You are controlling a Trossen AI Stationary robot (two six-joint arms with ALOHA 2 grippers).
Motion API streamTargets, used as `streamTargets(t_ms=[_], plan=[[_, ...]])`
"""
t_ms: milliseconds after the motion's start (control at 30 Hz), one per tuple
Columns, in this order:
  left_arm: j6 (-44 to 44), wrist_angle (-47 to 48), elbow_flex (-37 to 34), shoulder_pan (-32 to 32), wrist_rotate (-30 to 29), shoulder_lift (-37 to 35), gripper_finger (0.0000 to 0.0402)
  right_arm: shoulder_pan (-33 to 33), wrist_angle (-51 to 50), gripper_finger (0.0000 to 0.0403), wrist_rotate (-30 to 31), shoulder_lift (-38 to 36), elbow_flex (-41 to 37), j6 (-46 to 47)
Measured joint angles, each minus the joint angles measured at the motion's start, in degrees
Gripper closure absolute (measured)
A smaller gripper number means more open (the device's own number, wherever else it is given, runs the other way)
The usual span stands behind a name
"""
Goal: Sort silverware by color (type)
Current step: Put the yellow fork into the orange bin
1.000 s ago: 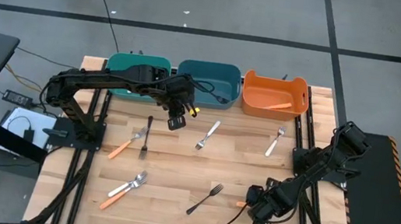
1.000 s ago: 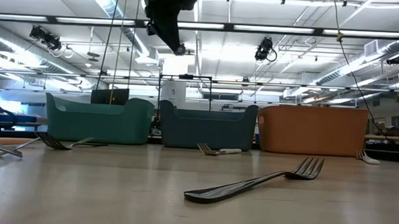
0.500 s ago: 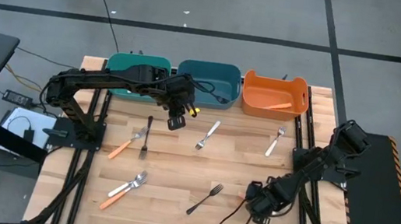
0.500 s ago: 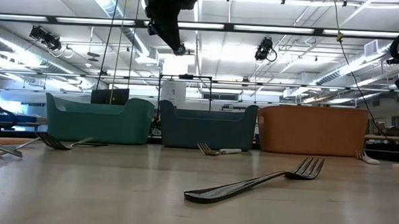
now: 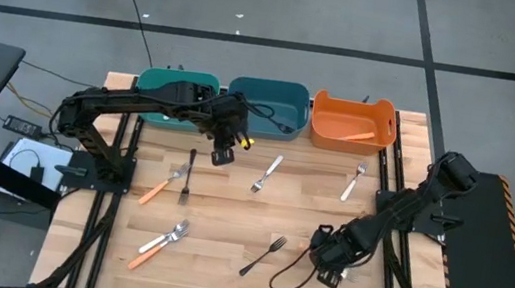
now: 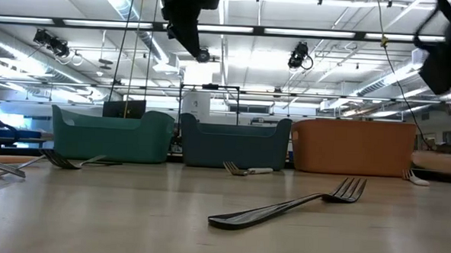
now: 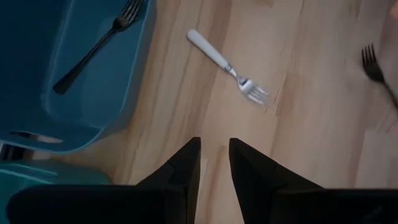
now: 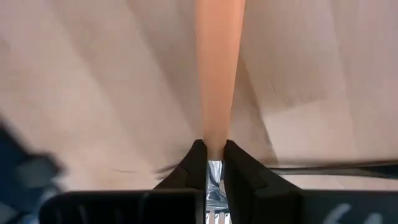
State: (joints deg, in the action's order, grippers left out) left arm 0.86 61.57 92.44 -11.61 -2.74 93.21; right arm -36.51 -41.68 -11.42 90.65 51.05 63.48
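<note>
Silverware lies scattered on the wooden table: a white-handled fork [image 5: 268, 174], also in the left wrist view [image 7: 225, 65], a second white fork [image 5: 353, 183], a black fork [image 5: 187, 175], another black fork [image 5: 264, 256] [image 6: 291, 204], and orange-handled pieces [image 5: 158, 189] [image 5: 161, 242]. A black fork [image 7: 93, 46] lies in the blue bin [image 5: 265, 105]. My left gripper [image 5: 223, 151] [image 7: 215, 144] hovers narrowly open over bare table in front of that bin. My right gripper [image 5: 326, 253] [image 8: 215, 146] sits near the table's near right, shut on an orange-handled utensil [image 8: 217, 68]. My right gripper pinches the orange-handled utensil between its two fingers where the orange handle [image 8: 216, 132] meets the silver head. The handle lies roughly level, across the fingers. Whether the piece is off the table, I cannot tell.
Teal [image 5: 176, 92], blue and orange [image 5: 354, 120] bins stand in a row along the far edge; an orange piece lies in the orange bin. A black cable loop [image 5: 292, 275] from the right arm hangs above the table near the black fork.
My right gripper has moved toward the table's left, taking the orange-handled utensil along, and its cable loop trails with it. In the low view the right arm has risen at the picture's right.
</note>
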Motion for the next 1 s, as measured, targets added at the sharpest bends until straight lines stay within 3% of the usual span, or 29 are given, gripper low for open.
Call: streamTargets(t_ms=[200, 400, 600, 767, 1000], plan=[[-2.05, 2.25, 0.03, -1.45, 0.02, -0.46, 0.0308, 3.61, -9.04, 0.0370, 5.26, -5.62, 5.70, 3.35], [-6.36, 2.68, 0.00, -3.42, 0.03, -0.42, 0.0308, 10.50, -24.50, 0.0370, 19.09, -11.06, 12.04, 5.74], [-6.22, 1.60, 0.00, -5.91, 0.02, -0.42, 0.0308, 22.86, -37.45, 0.0370, 30.39, -15.77, 13.94, 2.30], [-1.98, -2.51, 0.00, -7.49, 0.04, -0.42, 0.0308, 36.16, -41.38, 0.0365, 34.93, -19.56, 13.94, -11.02], [3.27, -6.62, -0.04, -7.96, 0.03, -0.42, 0.0308, 56.91, -34.10, 0.0364, 39.38, -22.43, 13.94, -42.05]])
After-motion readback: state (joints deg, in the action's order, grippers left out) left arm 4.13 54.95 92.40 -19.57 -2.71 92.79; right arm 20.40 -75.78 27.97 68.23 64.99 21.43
